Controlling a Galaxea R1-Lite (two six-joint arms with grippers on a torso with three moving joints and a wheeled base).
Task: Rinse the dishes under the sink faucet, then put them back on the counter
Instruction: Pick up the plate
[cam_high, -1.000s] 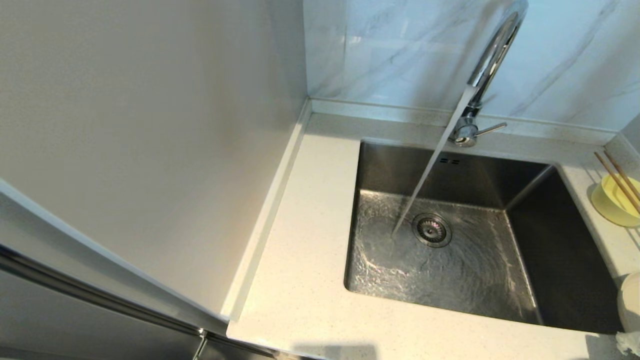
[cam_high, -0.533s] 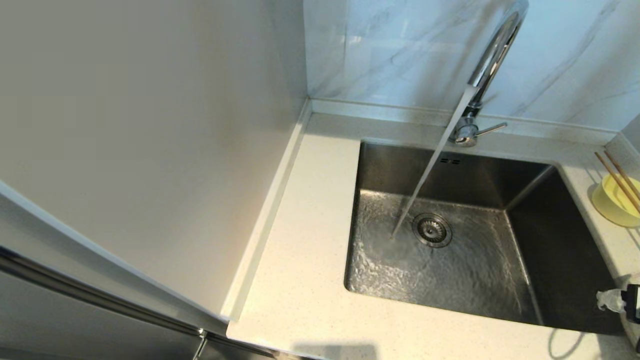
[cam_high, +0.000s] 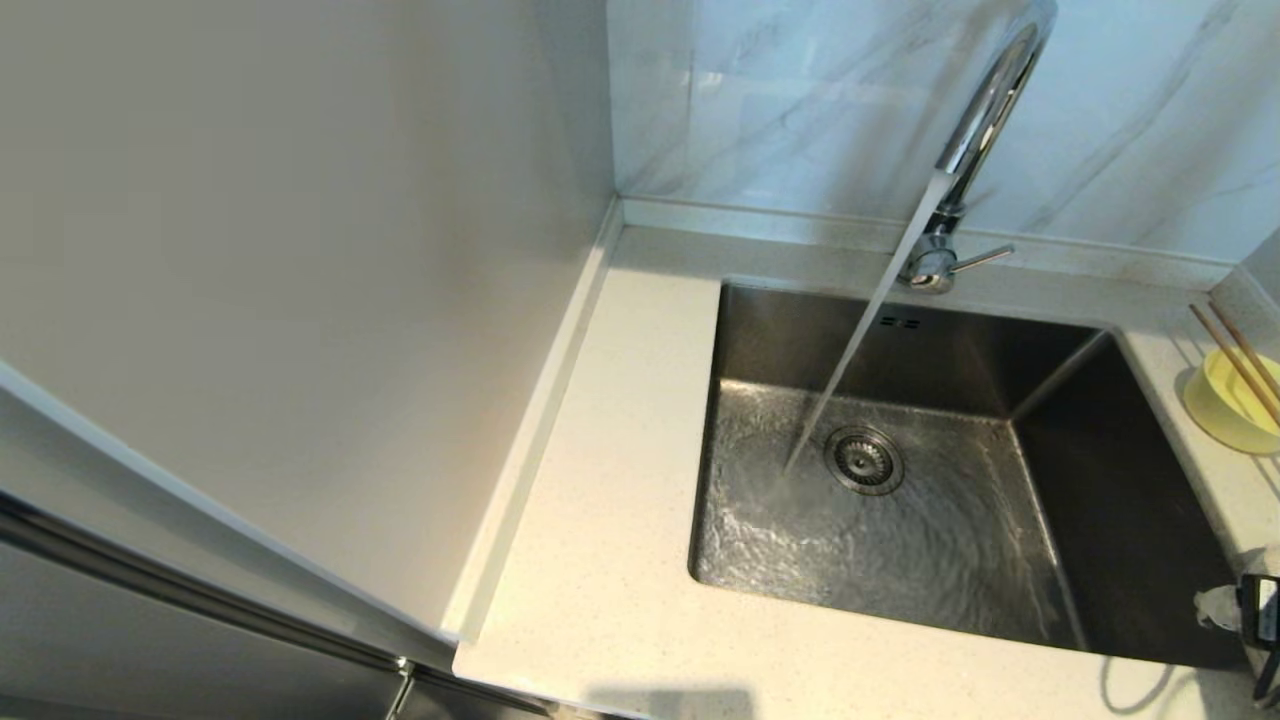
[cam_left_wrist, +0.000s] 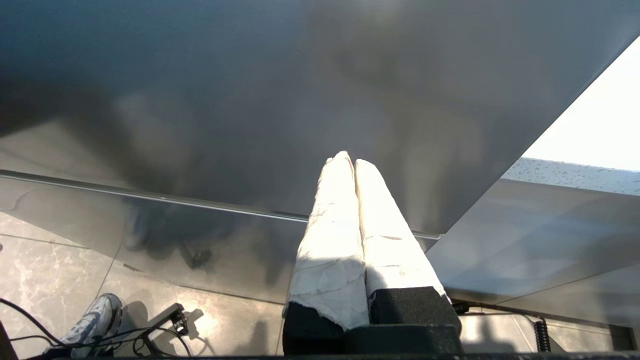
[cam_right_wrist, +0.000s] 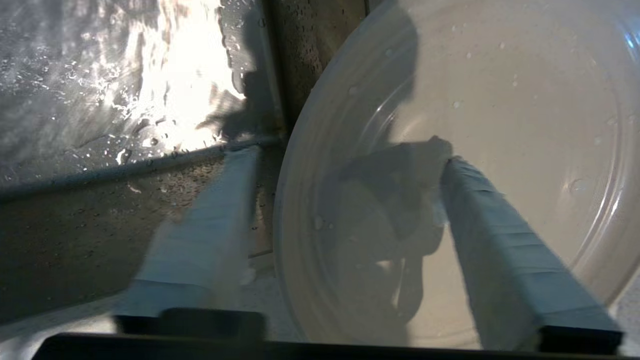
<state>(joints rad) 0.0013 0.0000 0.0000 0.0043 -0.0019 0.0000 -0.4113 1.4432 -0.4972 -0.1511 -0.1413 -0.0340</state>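
Observation:
Water pours from the chrome faucet (cam_high: 985, 110) into the steel sink (cam_high: 900, 340). The pale-yellow bowl (cam_high: 1225, 400) stands on the counter (cam_high: 610, 520) right of the basin, with the chopsticks (cam_high: 1235, 362) lying across it. My right gripper (cam_high: 1250, 605) is at the basin's near right corner. In the right wrist view it (cam_right_wrist: 347, 157) is open astride the rim of the wet off-white plate (cam_right_wrist: 525, 100): one finger (cam_right_wrist: 500, 240) is over the plate's inside, the other finger (cam_right_wrist: 215, 225) outside it by the sink edge. My left gripper (cam_left_wrist: 348, 160) is shut, parked low.
A tall pale cabinet side (cam_high: 300, 300) walls off the counter on the left. Marble tiles (cam_high: 780, 100) rise behind the low raised back edge. The left wrist view shows a grey cabinet front (cam_left_wrist: 250, 100), floor tiles and cables (cam_left_wrist: 150, 330).
My right gripper has come into the head view at the lower right, where the plate's edge showed before, and has sunk slightly since. The water keeps running.

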